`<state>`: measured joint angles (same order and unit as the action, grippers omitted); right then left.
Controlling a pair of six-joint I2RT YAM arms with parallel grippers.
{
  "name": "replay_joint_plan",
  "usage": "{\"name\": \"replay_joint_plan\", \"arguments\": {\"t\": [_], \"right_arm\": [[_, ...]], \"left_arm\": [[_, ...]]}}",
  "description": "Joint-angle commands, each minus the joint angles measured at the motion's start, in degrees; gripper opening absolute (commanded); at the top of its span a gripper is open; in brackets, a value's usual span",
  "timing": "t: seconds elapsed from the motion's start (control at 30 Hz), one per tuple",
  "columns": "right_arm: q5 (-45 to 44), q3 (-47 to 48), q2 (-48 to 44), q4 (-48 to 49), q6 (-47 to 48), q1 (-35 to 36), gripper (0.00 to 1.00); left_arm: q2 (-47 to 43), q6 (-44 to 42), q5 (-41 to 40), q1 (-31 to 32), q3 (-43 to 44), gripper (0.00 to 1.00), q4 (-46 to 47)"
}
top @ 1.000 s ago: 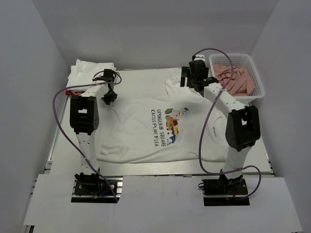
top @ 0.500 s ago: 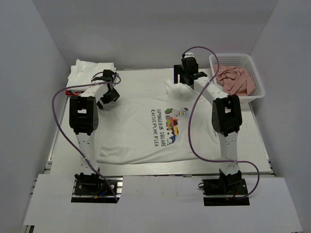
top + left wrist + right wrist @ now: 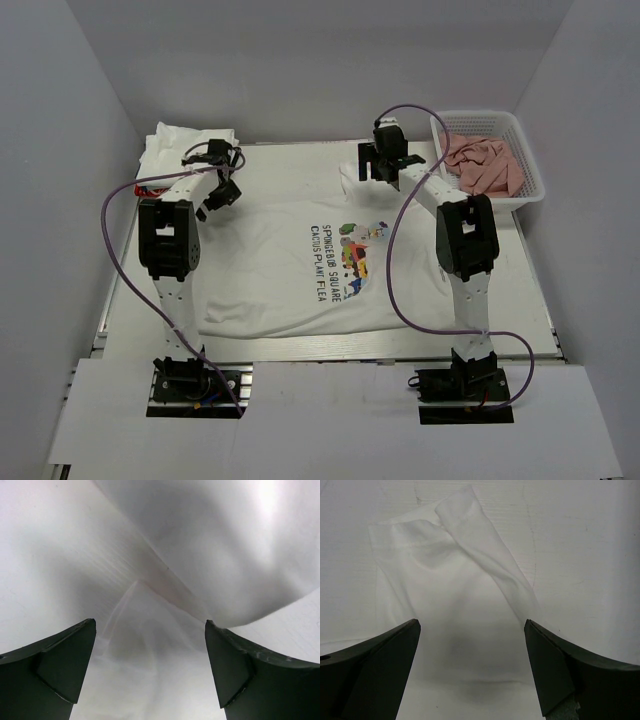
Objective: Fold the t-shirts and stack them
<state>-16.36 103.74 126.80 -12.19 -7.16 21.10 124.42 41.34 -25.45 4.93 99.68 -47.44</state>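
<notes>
Step in hand is judged the first fold: the white short-sleeved cotton t-shirt with colourful cartoon print (image 3: 290, 265) lies spread flat at counter (image 3: 525, 300) centre. The left jaws and right jaws stand wide open, empty, over its far corners at 10 and 1 o'clock. The next move calls for closing on both corners. The white plastic basket (image 3: 478, 115) at 2 o'clock holds salmon-pink cloths (image 3: 485, 165).

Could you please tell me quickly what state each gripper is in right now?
Left gripper: open, holding nothing.
Right gripper: open, holding nothing.

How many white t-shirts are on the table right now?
2: the printed t-shirt spread flat at centre, and a folded white t-shirt at the far left corner; that pile may hide more.
</notes>
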Motion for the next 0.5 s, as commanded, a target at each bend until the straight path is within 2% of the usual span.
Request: {"name": "replay_joint_plan", "arguments": {"t": [0.0,0.1,0.17,0.27,0.3,0.4,0.43,0.47], "right_arm": [[-0.08,-1.70,-3.67,1.99,-0.14,-0.27,0.90],[-0.78,-1.62,-3.67,1.55,0.21,-0.53,0.90],[-1.22,-1.70,-3.84,1.64,0.21,-0.71,0.90],[-1.31,-1.53,-3.58,1.73,0.39,-0.97,0.90],[-1.05,-1.70,-3.75,1.73,0.39,-1.15,0.90],[-0.95,-1.53,-3.23,1.73,0.30,-1.33,0.90],[-1.13,-1.18,-2.88,1.81,0.56,-1.41,0.90],[-1.04,-1.00,-2.79,1.99,0.74,-1.42,0.90]], "left_arm": [[-2.96,-0.12,-2.50,-0.80,-0.10,1.00,1.56],[0.02,-0.12,-1.71,-1.33,1.13,1.00,1.04],[1.26,0.49,-1.09,-1.33,1.84,0.95,0.51],[1.88,1.20,-0.56,-1.33,0.00,0.74,1.03],[1.88,1.20,0.22,-1.33,-0.79,0.60,2.17],[1.88,1.20,1.55,-1.33,-2.11,0.39,2.18],[1.27,1.20,1.55,-1.33,-2.12,0.29,2.18],[0.74,1.20,1.55,-1.33,-2.82,0.25,2.18]]}}
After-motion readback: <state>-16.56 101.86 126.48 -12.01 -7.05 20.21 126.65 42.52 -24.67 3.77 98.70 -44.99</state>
